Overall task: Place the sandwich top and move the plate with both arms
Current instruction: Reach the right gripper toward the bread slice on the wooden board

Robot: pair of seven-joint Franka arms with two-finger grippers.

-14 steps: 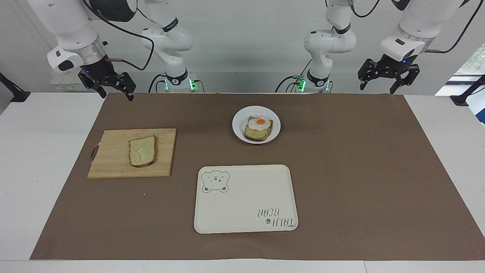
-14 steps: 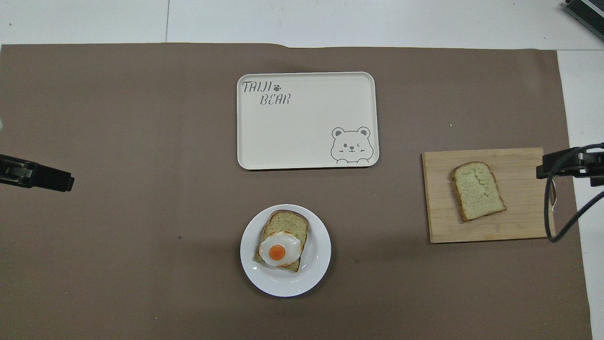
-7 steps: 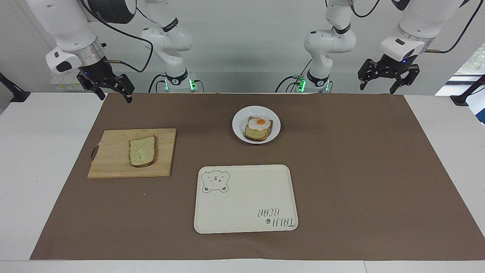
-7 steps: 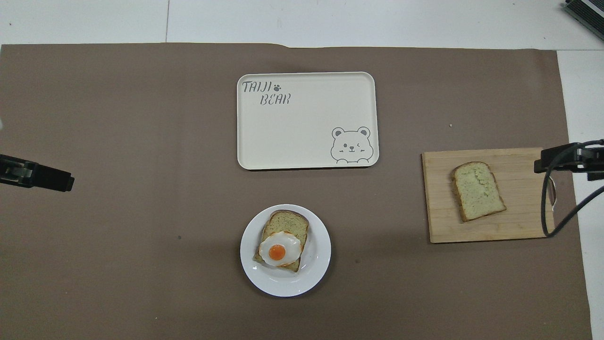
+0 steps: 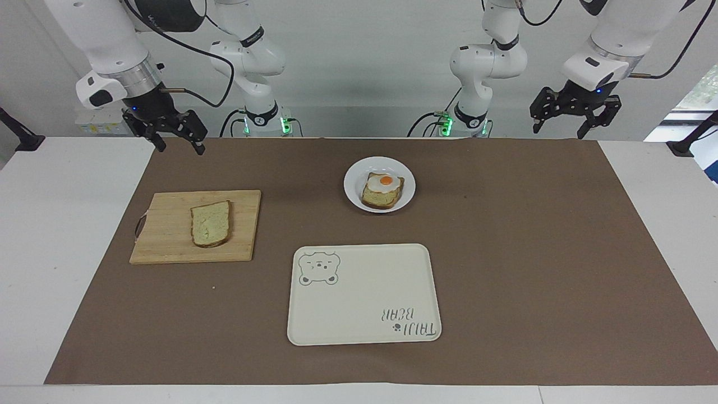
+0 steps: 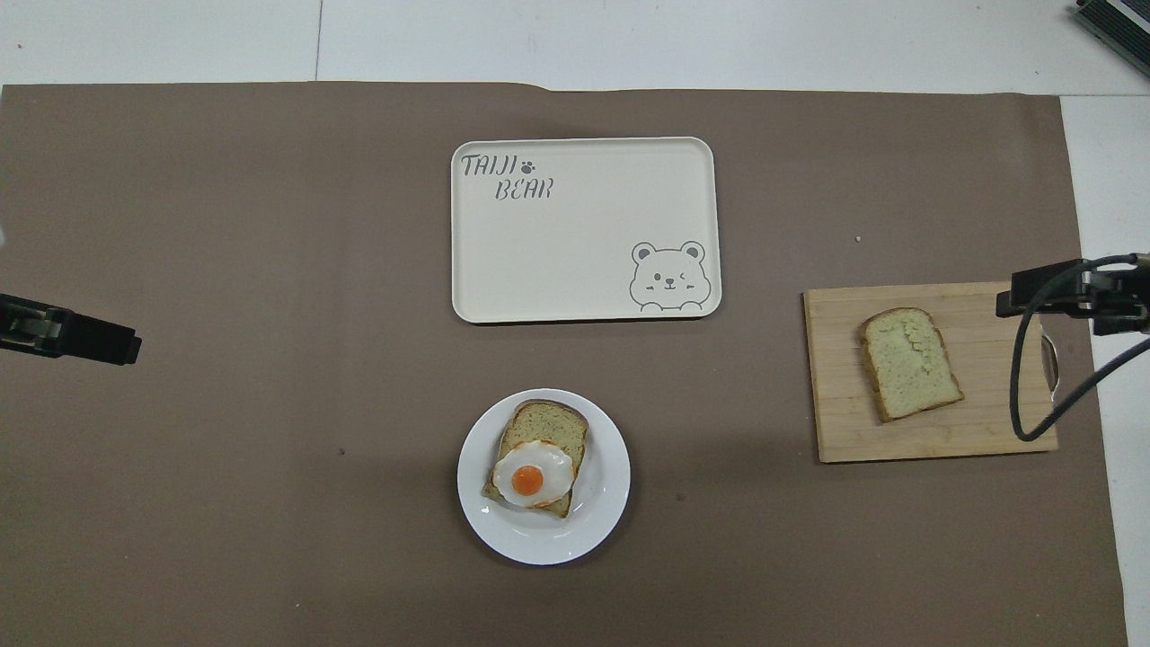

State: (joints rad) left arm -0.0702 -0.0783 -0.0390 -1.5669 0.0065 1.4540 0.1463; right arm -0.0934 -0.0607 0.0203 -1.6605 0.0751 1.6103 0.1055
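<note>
Bread first: the sandwich top (image 5: 210, 224) lies flat on a wooden cutting board (image 5: 168, 247) toward the right arm's end of the table, untouched, crust showing round its edge. Over to the middle, the plate (image 5: 353, 193) sits on the brown paper mat (image 5: 533, 252), carrying a bread slice (image 5: 377, 197) with a fried egg (image 5: 386, 180) on it, yolk up. Farther from the robots than the plate, and just apart from it, lies the cream tray (image 5: 364, 297) with its bear drawing (image 5: 318, 269) and lettering; the plate is the nearer of the two to the robots.

Now the arms. The right gripper (image 5: 177, 145) hangs in the air above the cutting board, at the right arm's end, with its fingers spread apart and nothing between them. In the overhead view the right gripper (image 6: 1020, 297) shows its tip over the board's corner, with a black cable (image 6: 1020, 395) looping down across the board's handle end, and it is clear of the bread. The left gripper (image 5: 561, 130) waits high over the table's edge at the left arm's end, well apart from everything, its fingers also spread and holding nothing. From overhead the left gripper (image 6: 121, 343) shows only a dark tip over the bare mat.
</note>
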